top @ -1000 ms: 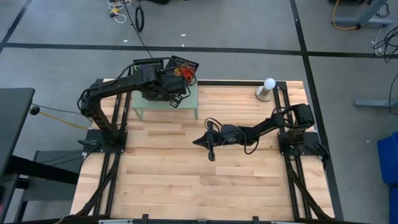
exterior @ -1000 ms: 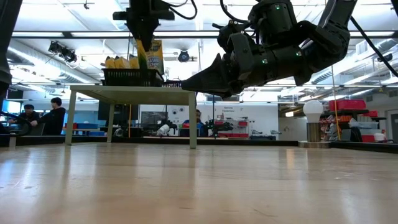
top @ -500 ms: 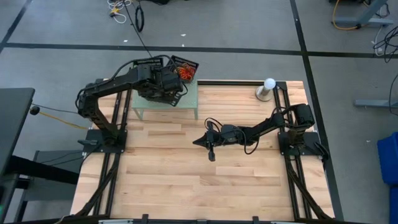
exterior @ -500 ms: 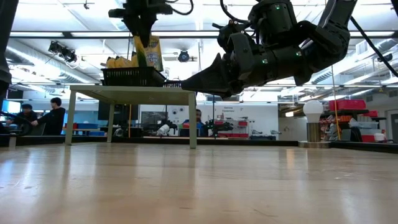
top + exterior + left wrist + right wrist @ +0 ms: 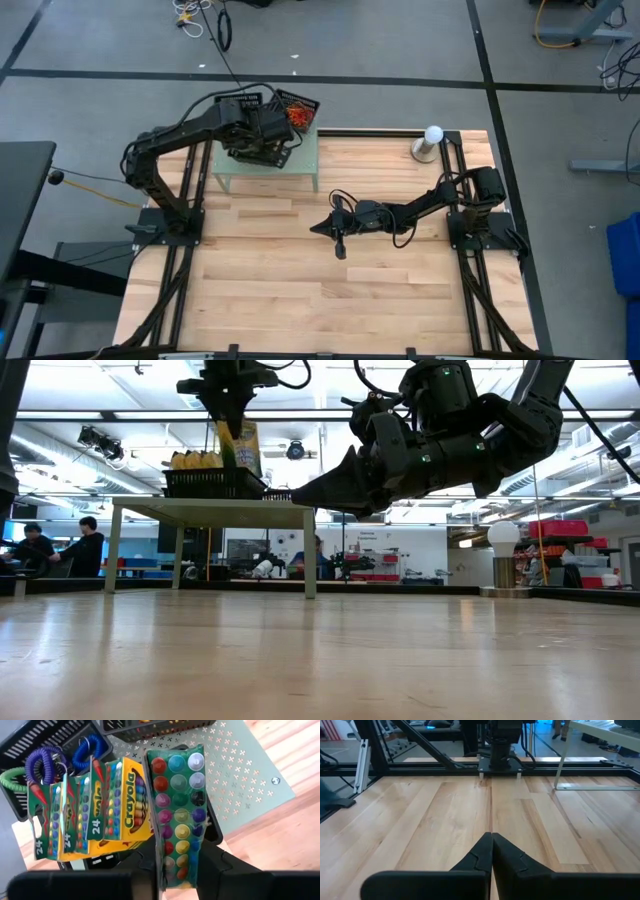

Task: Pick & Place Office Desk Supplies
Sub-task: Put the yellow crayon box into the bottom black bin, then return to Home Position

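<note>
Your left arm reaches from its base at the table's left edge up and over the small pale-green stand (image 5: pixel 300 165) at the table's far edge, elbow bent, wrist pointing down. The left gripper (image 5: pixel 177 865) hangs over the black mesh tray (image 5: pixel 213 483) on that stand, and its fingers pinch 1 crayon box (image 5: pixel 177 815) by its edges, the box's open face of coloured crayon tips turned to the wrist camera. Just beside it, 3 more crayon boxes (image 5: pixel 90 810) stand upright together in the same tray (yellow and green, each marked 24). From table height you see the held box (image 5: pixel 240 445) standing taller than the others, its lower end down among them; whether it touches the tray floor you cannot tell.

A second mesh tray (image 5: pixel 297 108) at the stand's far right corner holds red and orange rubber bands (image 5: pixel 295 115). Purple, blue and green coiled loops (image 5: pixel 47 762) lie in another tray beyond the boxes.

Your right arm stretches low from the table's right edge towards the middle, forearm nearly level. The right gripper (image 5: pixel 491 852) hovers over bare wood, fingers pressed together on nothing.

A white ball-topped stand (image 5: pixel 430 142) sits near the far right corner.
</note>
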